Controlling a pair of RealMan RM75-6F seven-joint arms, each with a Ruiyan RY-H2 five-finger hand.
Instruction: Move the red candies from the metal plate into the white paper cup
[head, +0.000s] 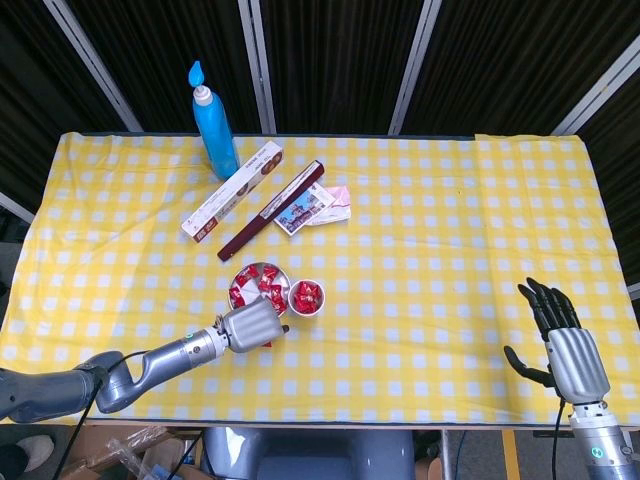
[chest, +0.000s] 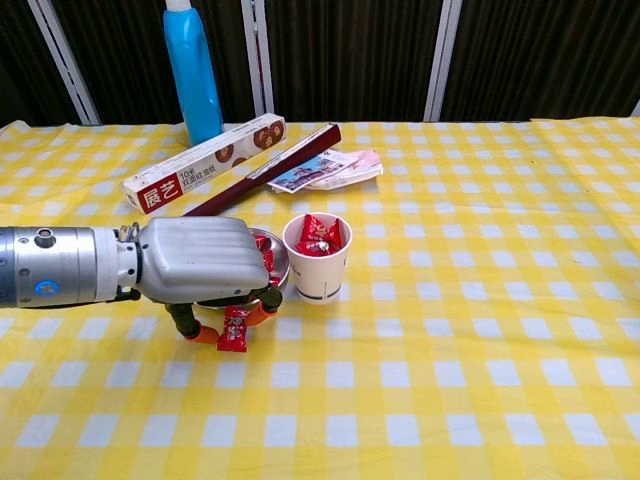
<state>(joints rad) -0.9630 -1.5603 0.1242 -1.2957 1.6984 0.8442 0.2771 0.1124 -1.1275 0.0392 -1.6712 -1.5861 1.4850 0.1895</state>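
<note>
One loose candy (chest: 234, 330) on surface between left robot hand (chest: 200, 262) fingertips, grasp unclear, plate (head: 243, 275), filled cup (chest: 318, 258), right robot hand (head: 562, 345) spread, holding nothing.

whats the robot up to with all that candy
It is moving red candies from the metal plate into the paper cup, which already holds a few. One stray candy lies on the tablecloth in front of the plate, and the left hand is low over it, fingertips on either side. The right hand rests open, far off to the side.
</note>
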